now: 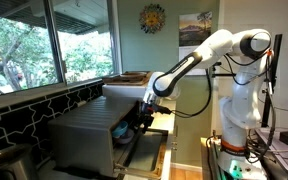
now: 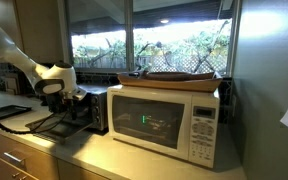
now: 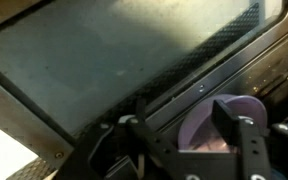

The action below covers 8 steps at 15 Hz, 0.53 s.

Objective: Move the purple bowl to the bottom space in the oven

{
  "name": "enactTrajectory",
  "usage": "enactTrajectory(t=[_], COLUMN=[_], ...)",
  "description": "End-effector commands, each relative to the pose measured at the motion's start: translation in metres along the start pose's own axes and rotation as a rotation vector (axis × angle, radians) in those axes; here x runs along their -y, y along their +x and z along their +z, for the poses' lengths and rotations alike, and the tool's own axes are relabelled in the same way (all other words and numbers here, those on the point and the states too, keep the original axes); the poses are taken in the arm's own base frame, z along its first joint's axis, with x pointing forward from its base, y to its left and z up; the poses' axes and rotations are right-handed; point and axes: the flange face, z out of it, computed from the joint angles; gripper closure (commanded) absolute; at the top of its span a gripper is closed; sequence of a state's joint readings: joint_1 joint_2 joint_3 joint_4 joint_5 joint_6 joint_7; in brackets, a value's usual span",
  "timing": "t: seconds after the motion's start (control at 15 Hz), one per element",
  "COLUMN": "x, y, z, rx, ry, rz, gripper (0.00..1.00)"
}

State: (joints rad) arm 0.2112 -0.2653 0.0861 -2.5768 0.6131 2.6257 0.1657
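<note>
The purple bowl shows in the wrist view, sitting low just past the hinge edge of the open door, at the mouth of the oven's dark interior. My gripper is open and straddles the bowl's near rim: one finger is inside the bowl, and the other is outside with a gap to the rim. In both exterior views the gripper reaches into the front of the grey oven, whose door is folded down. The bowl is hidden only in exterior view 2.
The door's glass pane fills most of the wrist view. A white microwave stands beside the oven with a wooden tray on top. Windows run behind the counter.
</note>
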Motion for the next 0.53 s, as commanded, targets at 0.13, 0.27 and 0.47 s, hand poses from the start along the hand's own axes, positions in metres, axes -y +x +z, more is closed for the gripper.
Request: enactTrajectory(t=[0.13, 0.27, 0.47], x=[-0.006, -0.011, -0.024], y=[-0.009, -0.01, -0.013], z=[-0.02, -0.026, -0.034], rx=[0.073, 0.082, 0.104], ry=[0.049, 0.045, 0.024], rz=[-0.032, -0.032, -0.03], gripper=[0.0, 0.0, 0.0])
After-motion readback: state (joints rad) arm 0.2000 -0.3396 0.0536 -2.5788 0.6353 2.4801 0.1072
